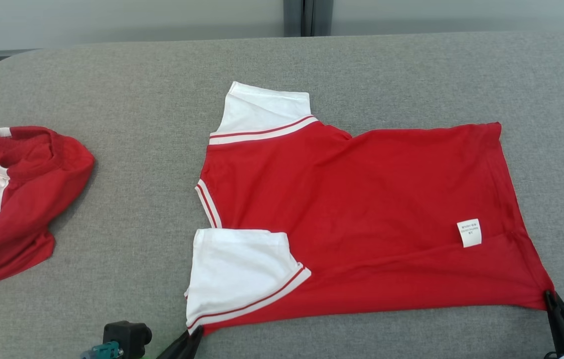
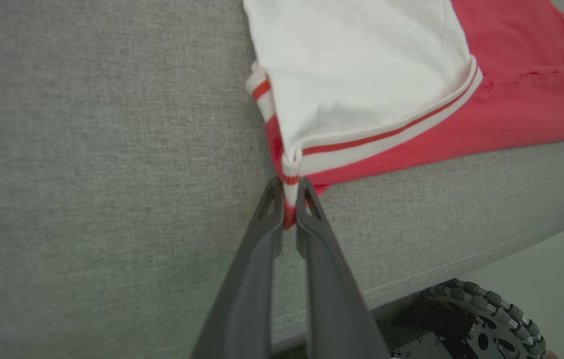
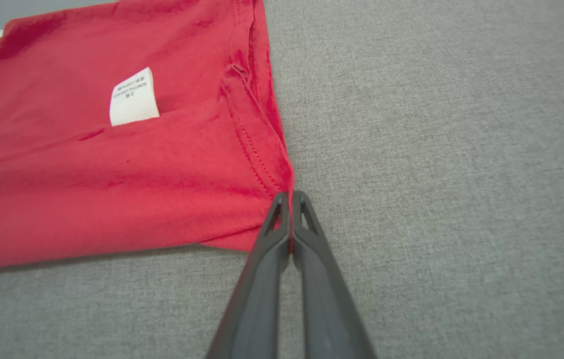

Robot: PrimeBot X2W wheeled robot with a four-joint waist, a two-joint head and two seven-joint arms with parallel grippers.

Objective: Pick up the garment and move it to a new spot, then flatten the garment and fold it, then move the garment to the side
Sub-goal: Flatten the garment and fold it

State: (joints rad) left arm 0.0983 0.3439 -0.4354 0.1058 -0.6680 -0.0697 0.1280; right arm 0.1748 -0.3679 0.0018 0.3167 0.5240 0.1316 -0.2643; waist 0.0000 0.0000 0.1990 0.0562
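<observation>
- Spread flat on the grey upholstered surface (image 1: pixel 127 89): a red T-shirt (image 1: pixel 361 199), neck end toward the left of the head view, hem toward the right.
- Pinched in the left gripper (image 2: pixel 289 202): the near shoulder corner, right at the striped trim of the white sleeve (image 2: pixel 361 75); fingers nearly together, nothing but fabric between the tips.
- Clamped in the right gripper (image 3: pixel 290 199): the near hem corner of the shirt, red cloth caught between fingers pressed tight together.
- Both held corners low, at or just above the surface (cannot tell which), close to the cushion's front edge.
- Near the hem, facing up: a white care label (image 1: pixel 469 233), print too small to read.
- Well apart, at the far left of the head view: a second red-and-white garment (image 1: pixel 18 199), crumpled in a heap.
- Below the cushion edge in the left wrist view: a roller-rimmed wheel (image 2: pixel 486 309).
</observation>
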